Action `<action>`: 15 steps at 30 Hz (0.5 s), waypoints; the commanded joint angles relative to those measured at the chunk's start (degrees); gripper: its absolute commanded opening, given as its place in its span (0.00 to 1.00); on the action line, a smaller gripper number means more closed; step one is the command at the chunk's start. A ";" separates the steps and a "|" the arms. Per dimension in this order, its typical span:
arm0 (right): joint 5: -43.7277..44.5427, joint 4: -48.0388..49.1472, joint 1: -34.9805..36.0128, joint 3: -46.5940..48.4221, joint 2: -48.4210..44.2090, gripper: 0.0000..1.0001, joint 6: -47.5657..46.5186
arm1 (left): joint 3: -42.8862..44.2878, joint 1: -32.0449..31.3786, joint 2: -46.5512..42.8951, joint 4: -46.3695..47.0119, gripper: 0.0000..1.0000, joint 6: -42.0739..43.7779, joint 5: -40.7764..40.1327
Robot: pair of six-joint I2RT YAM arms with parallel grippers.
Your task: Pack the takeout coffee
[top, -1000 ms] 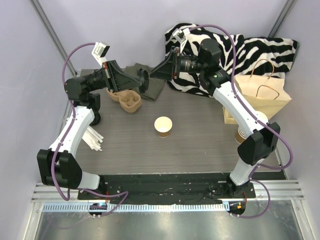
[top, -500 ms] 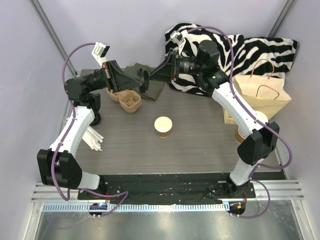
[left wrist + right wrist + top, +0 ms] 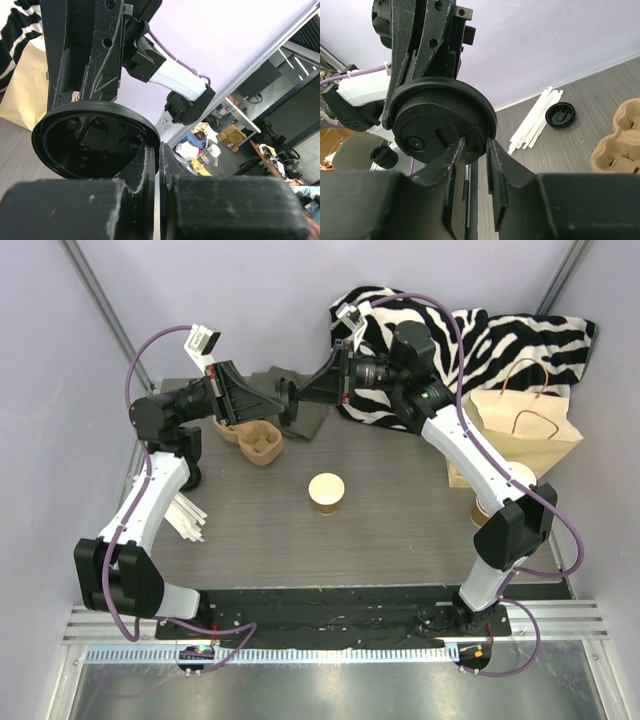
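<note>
From above, we see the lidless takeout coffee (image 3: pixel 326 492) standing mid-table (image 3: pixel 400 510), well apart from both arms. At the left wrist, our left claw (image 3: pixel 159 150) pinches the black lid (image 3: pixel 95 140) by its rim and holds it out. At the right wrist, the right claw (image 3: pixel 475 150) straddles that rim, apparently for a handover. We cannot tell whether it grips.

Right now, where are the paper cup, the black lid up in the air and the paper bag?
paper cup (image 3: pixel 326 488): top view, inside its open mouth.
black lid (image 3: pixel 439 122): right wrist view, middle of its round face.
paper bag (image 3: pixel 540 445): top view, its flat side.
</note>
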 commanded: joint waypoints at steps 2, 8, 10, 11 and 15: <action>-0.39 2.99 0.21 2.20 -0.15 0.21 0.04 | 0.38 -0.39 -1.54 3.61 0.00 -0.21 0.85; -1.09 3.87 0.29 1.76 -0.41 0.05 0.30 | 0.38 -0.39 -1.37 3.70 0.00 -0.21 0.93; -1.09 3.79 0.29 1.67 -0.50 0.01 0.22 | 0.38 -0.39 -1.19 3.61 0.00 -0.21 0.93; -1.09 3.79 0.29 1.76 -0.59 0.01 0.21 | 0.38 -0.39 -1.28 3.70 0.00 -0.30 1.02; -0.65 3.52 0.21 1.76 -0.59 0.09 0.21 | 0.38 -0.39 -1.37 3.78 0.00 -0.38 1.02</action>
